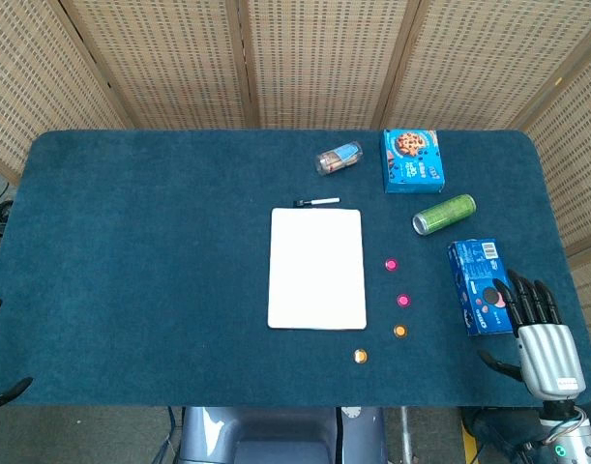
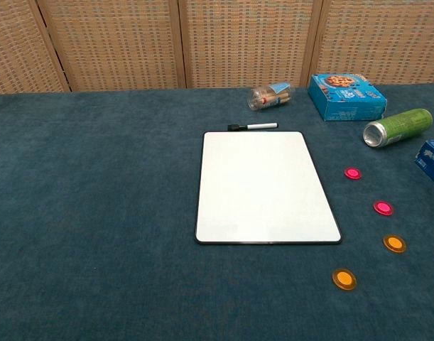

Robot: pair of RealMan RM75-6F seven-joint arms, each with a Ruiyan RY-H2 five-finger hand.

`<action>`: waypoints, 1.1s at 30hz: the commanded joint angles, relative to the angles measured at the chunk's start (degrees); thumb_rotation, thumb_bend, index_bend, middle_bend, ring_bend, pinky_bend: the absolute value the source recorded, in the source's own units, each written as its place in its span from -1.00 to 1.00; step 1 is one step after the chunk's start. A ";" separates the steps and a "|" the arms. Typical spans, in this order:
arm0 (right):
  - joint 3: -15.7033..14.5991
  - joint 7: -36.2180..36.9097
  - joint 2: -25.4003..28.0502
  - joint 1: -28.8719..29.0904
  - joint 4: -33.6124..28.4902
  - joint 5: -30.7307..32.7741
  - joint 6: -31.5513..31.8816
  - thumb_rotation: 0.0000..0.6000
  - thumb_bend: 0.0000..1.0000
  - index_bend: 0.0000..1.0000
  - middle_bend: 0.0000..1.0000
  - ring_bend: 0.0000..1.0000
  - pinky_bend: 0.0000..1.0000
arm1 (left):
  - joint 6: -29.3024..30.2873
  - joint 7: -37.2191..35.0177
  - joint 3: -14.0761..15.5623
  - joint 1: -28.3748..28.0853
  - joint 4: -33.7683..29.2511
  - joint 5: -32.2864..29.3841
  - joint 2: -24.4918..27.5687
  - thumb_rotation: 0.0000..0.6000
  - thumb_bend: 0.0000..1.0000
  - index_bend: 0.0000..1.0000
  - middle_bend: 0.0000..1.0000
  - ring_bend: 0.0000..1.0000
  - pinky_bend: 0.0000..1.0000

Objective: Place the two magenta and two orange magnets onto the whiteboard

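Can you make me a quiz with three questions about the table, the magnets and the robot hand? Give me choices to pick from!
1. Where do the four magnets lie?
A. On the whiteboard
B. On the table cloth to the right of the whiteboard
C. On top of the blue box

2. What colours are the magnets?
A. Two magenta, two orange
B. Four green
C. Three orange, one white

3. What is the right hand doing?
A. Holding a magnet
B. Gripping the marker
C. Holding nothing, fingers apart

Answers:
1 B: the magenta magnets and orange magnets lie off the whiteboard, on the cloth to its right.
2 A: two of each colour show.
3 C: the right hand sits at the table edge by the dark blue box, empty.
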 commanded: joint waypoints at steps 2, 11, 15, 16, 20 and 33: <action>-0.05 -0.22 0.03 0.21 -0.15 0.38 -0.73 1.00 -1.00 -0.96 -1.00 -1.00 -1.00 | -0.16 0.33 0.00 -0.01 -0.12 -0.09 -0.06 1.00 -0.97 -1.00 -1.00 -1.00 -1.00; 1.57 -1.65 0.24 3.71 -1.18 3.07 -6.48 1.00 -1.00 -0.96 -0.94 -1.00 -1.00 | -0.53 1.02 -0.24 -0.14 -0.42 -0.52 -0.23 1.00 -0.97 -1.00 -1.00 -1.00 -1.00; 4.53 -5.89 1.18 7.80 -2.55 7.97 -12.35 1.00 -0.98 -0.95 -0.28 -0.37 -0.54 | -1.66 1.67 -0.52 -0.61 -0.89 -1.44 -0.25 1.00 -0.97 -1.00 -1.00 -1.00 -1.00; 5.62 -7.48 1.10 9.28 -2.53 9.27 -13.92 1.00 -0.97 -0.95 -0.01 -0.08 -0.16 | -2.10 1.90 -0.62 -0.79 -1.06 -1.81 -0.27 1.00 -0.97 -1.00 -1.00 -1.00 -1.00; 9.05 -12.36 -0.91 14.88 -0.33 12.28 -18.78 1.00 -0.94 -0.92 0.59 0.57 0.86 | -3.75 2.76 -1.19 -1.47 -1.83 -3.58 -0.24 1.00 -0.97 -1.00 -1.00 -1.00 -1.00; 13.20 -28.07 -16.63 35.73 15.62 41.48 -39.40 1.00 -0.68 -0.30 0.96 0.99 1.00 | -10.30 5.53 -3.76 -4.45 -4.09 -11.38 -0.04 1.00 -0.97 -1.00 -1.00 -1.00 -1.00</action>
